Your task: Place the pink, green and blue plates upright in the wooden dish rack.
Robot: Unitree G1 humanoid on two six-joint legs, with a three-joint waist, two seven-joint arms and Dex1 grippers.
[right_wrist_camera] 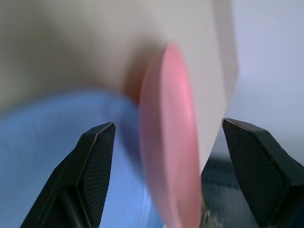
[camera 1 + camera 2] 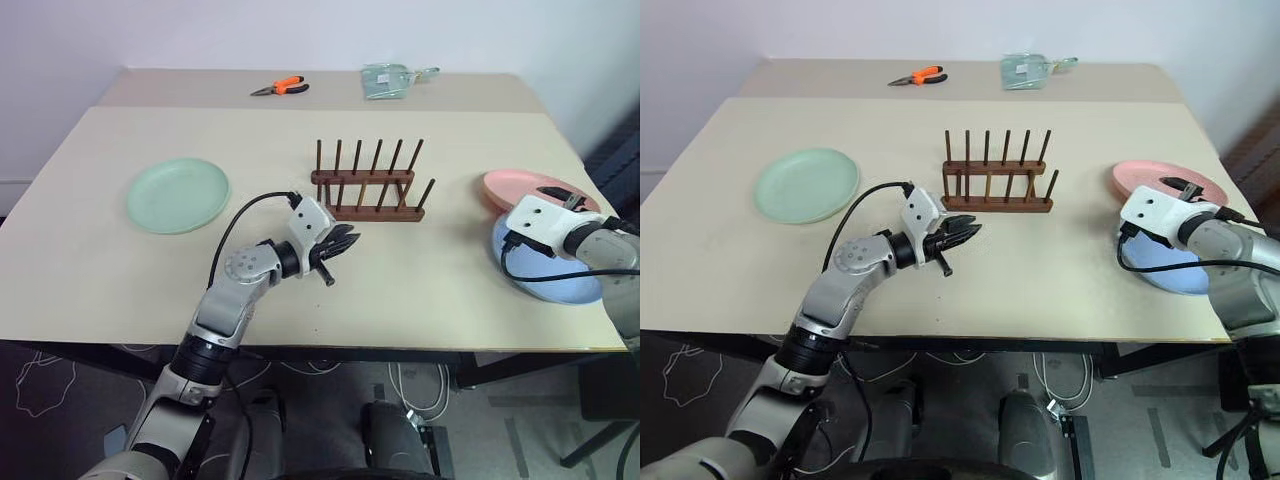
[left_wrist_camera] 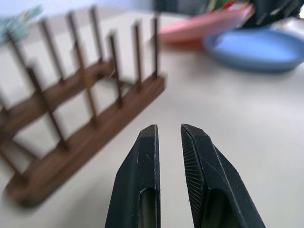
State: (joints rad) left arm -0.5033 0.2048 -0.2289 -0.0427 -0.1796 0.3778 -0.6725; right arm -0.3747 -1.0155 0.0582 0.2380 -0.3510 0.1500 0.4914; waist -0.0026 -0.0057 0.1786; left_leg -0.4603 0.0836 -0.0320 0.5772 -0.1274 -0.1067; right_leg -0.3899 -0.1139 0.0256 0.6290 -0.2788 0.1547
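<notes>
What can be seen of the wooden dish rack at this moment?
The wooden dish rack is a small dark brown piece with two base rails and two rows of thin upright pegs, about six to a row. It stands upright near the middle of the table, its slots empty, with no plate in it. Nothing touches it. The left gripper hovers just in front of it, its fingers nearly closed and holding nothing.

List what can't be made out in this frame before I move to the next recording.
- Blue plate: far and right parts hidden by the right arm in both eye views.
- Pink plate: partly hidden behind the right claw, blurred in its wrist view.
- Clear item at the table's far edge: too small to identify.
</notes>
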